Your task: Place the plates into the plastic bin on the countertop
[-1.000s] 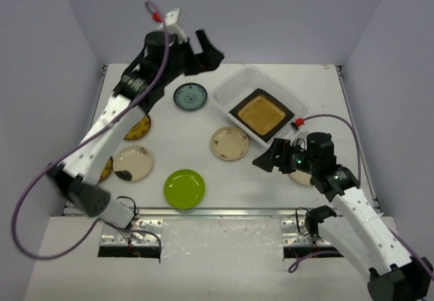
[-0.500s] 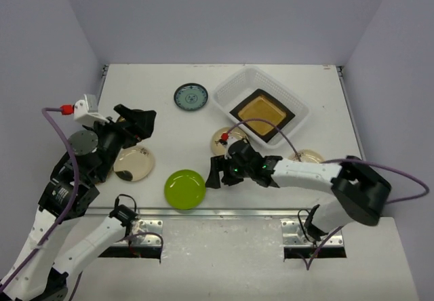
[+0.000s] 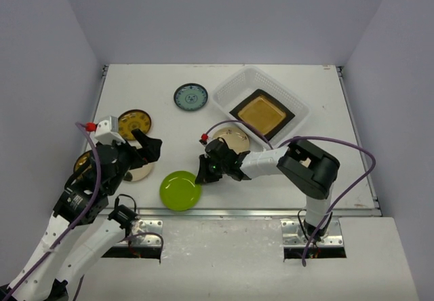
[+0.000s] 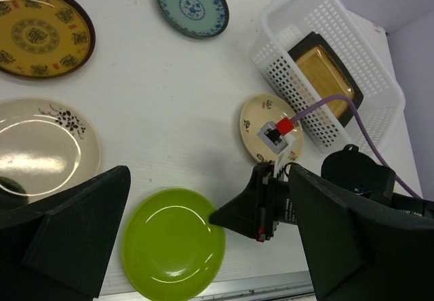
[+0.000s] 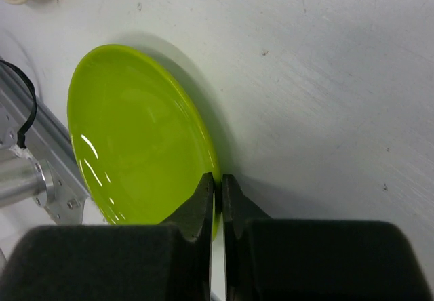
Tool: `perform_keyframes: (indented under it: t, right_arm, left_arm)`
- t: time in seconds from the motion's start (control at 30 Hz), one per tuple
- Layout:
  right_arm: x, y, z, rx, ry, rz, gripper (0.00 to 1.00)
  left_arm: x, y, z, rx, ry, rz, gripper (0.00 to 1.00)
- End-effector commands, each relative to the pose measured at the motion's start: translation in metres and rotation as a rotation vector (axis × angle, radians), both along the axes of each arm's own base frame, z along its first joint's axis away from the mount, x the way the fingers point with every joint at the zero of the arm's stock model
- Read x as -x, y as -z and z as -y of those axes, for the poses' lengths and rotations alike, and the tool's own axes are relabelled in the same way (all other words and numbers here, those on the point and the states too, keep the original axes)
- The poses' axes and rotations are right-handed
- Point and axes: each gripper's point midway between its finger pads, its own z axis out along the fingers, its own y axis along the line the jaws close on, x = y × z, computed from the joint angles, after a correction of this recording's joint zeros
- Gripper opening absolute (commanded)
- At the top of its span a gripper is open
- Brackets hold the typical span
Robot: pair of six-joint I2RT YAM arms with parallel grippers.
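A green plate (image 3: 180, 190) lies near the front edge of the white countertop (image 3: 169, 128). My right gripper (image 3: 199, 173) is shut on its right rim. In the right wrist view the two fingers (image 5: 201, 203) pinch the edge of the green plate (image 5: 135, 145). My left gripper (image 3: 146, 149) hangs open above the left side, holding nothing. The plastic bin (image 3: 230, 87) stands at the back right with a square brown plate (image 3: 261, 113) inside. Still on the countertop are a blue plate (image 3: 190, 97), a yellow patterned plate (image 3: 133, 121) and a cream plate (image 3: 230, 137).
Another cream plate (image 4: 41, 148) with dark marks lies under my left arm. A further plate (image 3: 84, 162) is partly hidden at the far left. The right arm stretches across the front of the countertop. The metal front edge (image 3: 224, 213) runs just below the green plate.
My right arm swung left across the table to the green plate and shut on its rim. My left arm drew back from the far side to the near left, still open.
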Motion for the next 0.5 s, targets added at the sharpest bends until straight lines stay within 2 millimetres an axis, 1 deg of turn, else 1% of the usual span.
perform_keyframes:
  t: [0.0, 0.07, 0.1, 0.17, 0.2, 0.27, 0.3, 0.33, 0.37, 0.4, 0.43, 0.47]
  right_arm:
    - [-0.011, -0.013, 0.000, 0.000, 0.027, 0.058, 0.00]
    - [-0.011, -0.028, -0.004, -0.027, 0.015, 0.070, 0.00]
    - [-0.011, -0.039, -0.006, -0.053, 0.002, 0.075, 0.00]
    - [-0.017, -0.058, -0.007, -0.097, 0.003, 0.081, 0.00]
    - [-0.021, -0.072, -0.004, -0.135, 0.008, 0.077, 0.00]
    - [-0.034, -0.108, 0.008, -0.218, 0.032, 0.093, 0.00]
    - [-0.041, -0.116, 0.018, -0.235, 0.054, 0.093, 0.00]
    - [-0.054, -0.132, 0.032, -0.256, 0.086, 0.116, 0.00]
    - [-0.068, -0.137, 0.050, -0.241, 0.135, 0.124, 0.00]
    - [-0.081, -0.147, 0.066, -0.235, 0.176, 0.146, 0.00]
    - [-0.091, -0.164, 0.080, -0.246, 0.206, 0.185, 0.00]
    - [-0.103, -0.173, 0.098, -0.245, 0.252, 0.202, 0.00]
  left_arm:
    - [-0.006, -0.012, 0.004, 0.019, 0.009, 0.051, 1.00]
    - [-0.007, -0.011, 0.004, 0.014, 0.012, 0.046, 1.00]
    - [-0.007, -0.010, 0.005, 0.014, 0.016, 0.044, 1.00]
    - [-0.006, -0.010, 0.005, 0.016, 0.020, 0.046, 1.00]
    - [-0.006, -0.011, 0.006, 0.018, 0.022, 0.050, 1.00]
    - [-0.005, -0.011, 0.007, 0.022, 0.030, 0.055, 1.00]
    - [-0.005, -0.011, 0.009, 0.025, 0.041, 0.055, 1.00]
    - [-0.006, -0.009, 0.010, 0.023, 0.045, 0.050, 1.00]
    - [-0.007, -0.007, 0.011, 0.023, 0.049, 0.043, 1.00]
    - [-0.008, -0.004, 0.012, 0.019, 0.048, 0.030, 1.00]
    - [-0.010, -0.001, 0.012, 0.013, 0.042, 0.010, 1.00]
    - [-0.011, 0.002, 0.013, 0.009, 0.041, -0.006, 1.00]
